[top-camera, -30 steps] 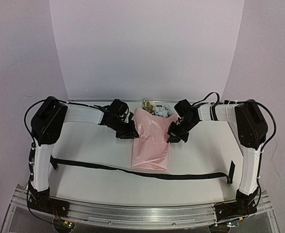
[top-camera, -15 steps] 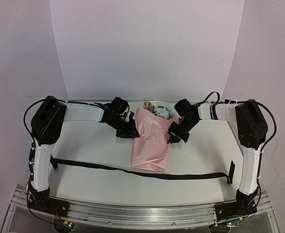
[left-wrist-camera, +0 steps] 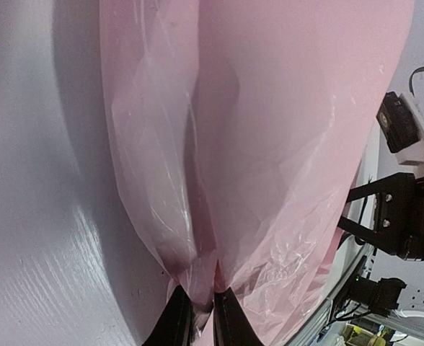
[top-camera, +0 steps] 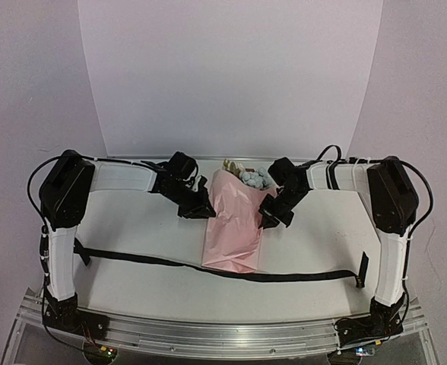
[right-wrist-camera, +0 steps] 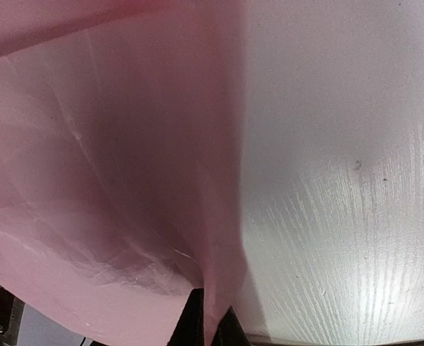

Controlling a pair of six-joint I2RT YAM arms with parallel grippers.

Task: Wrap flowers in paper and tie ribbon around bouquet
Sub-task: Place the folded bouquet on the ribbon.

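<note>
Left pincer (left-wrist-camera: 203, 308) and right pincer (right-wrist-camera: 210, 316) each pinch flimsy, slippery paper (left-wrist-camera: 284, 144) beside the flowers (top-camera: 250, 177); I'd hold doubled folds.

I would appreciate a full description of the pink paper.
The paper is a thin, slightly glossy pale pink sheet, crinkled, wrapped as a cone around the flowers, whose blooms show at its far end. Its near end covers part of the ribbon. The left hand pinches its left edge, the right hand its right edge.
</note>
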